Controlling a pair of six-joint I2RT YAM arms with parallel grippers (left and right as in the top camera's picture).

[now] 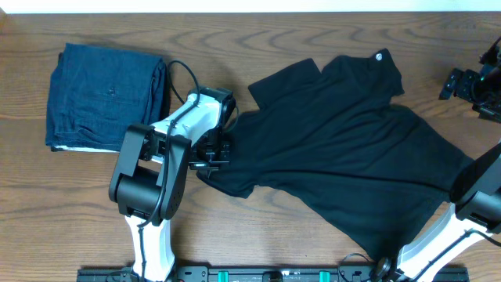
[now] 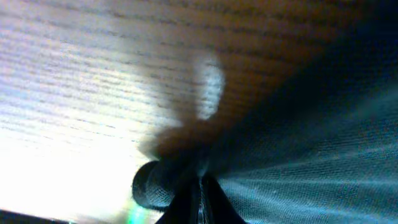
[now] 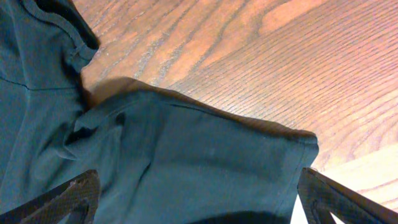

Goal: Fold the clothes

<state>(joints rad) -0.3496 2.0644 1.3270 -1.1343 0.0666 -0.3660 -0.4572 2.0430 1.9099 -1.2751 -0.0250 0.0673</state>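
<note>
Lying rumpled across the surface [image 1: 313,31], black T-shirt [image 1: 344,149]: soft, limp, light. Seemingly clamped at its left edge by left fingers [image 2: 186,202]; right fingers [image 3: 339,199] spread apart over a sleeve [image 3: 217,155]. Best gripped at hems, corners.

Folded denim [image 1: 106,94] back-left, T-shirt [image 1: 344,157] centre — bare table [image 1: 55,219] front-left.

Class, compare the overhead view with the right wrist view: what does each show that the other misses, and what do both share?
Only the overhead shows the folded dark blue garment at the left, the left gripper at the black T-shirt's left edge, and the shirt's whole outline. Only the right wrist view shows, close up, the right gripper, jaws wide apart, above one sleeve and its hem. Both show the black T-shirt lying on the wooden table.
</note>
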